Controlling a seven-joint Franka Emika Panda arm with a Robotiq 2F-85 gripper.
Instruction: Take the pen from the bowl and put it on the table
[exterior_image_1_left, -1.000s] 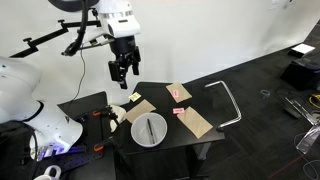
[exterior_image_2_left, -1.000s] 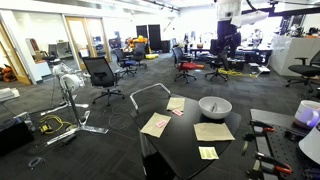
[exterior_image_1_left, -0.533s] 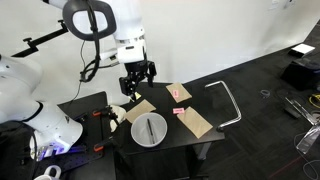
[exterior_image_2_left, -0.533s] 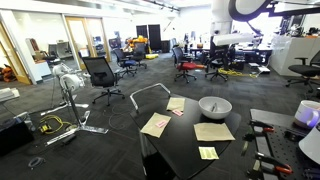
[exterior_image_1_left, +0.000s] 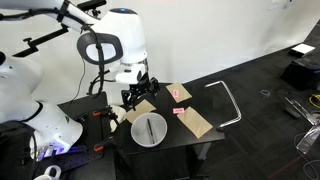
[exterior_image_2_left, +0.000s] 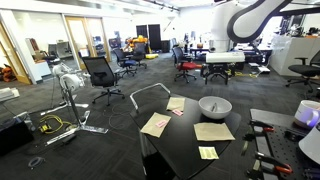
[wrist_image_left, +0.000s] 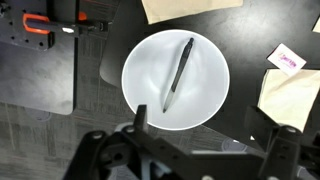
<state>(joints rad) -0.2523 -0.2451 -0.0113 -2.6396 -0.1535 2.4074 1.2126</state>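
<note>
The white bowl (wrist_image_left: 146, 62) sits on the black table (wrist_image_left: 248, 36) and fills the middle of the wrist view. The dark pen (wrist_image_left: 180, 72) lies in it, slanting from upper right to lower left. My gripper (wrist_image_left: 206, 126) is open and empty above the bowl's near rim, its fingers apart on both sides. In an exterior view the gripper (exterior_image_1_left: 137, 96) hangs well above and a little behind the bowl (exterior_image_1_left: 138, 136), and the pen (exterior_image_1_left: 149, 128) shows in it. In an exterior view the bowl (exterior_image_2_left: 215, 106) shows, and the pen is visible inside it.
Tan paper pieces (exterior_image_1_left: 196, 122) (exterior_image_2_left: 155, 124) lie around the bowl on the table (exterior_image_1_left: 162, 108). A pink note (wrist_image_left: 287, 60) lies to the right. A red-handled clamp (wrist_image_left: 48, 22) is off the table's left side. A metal tube frame (exterior_image_1_left: 228, 100) stands beside the table.
My gripper has come down from high above the table but is still well above the bowl, and the arm has folded lower. The bowl and the pen have not moved.
</note>
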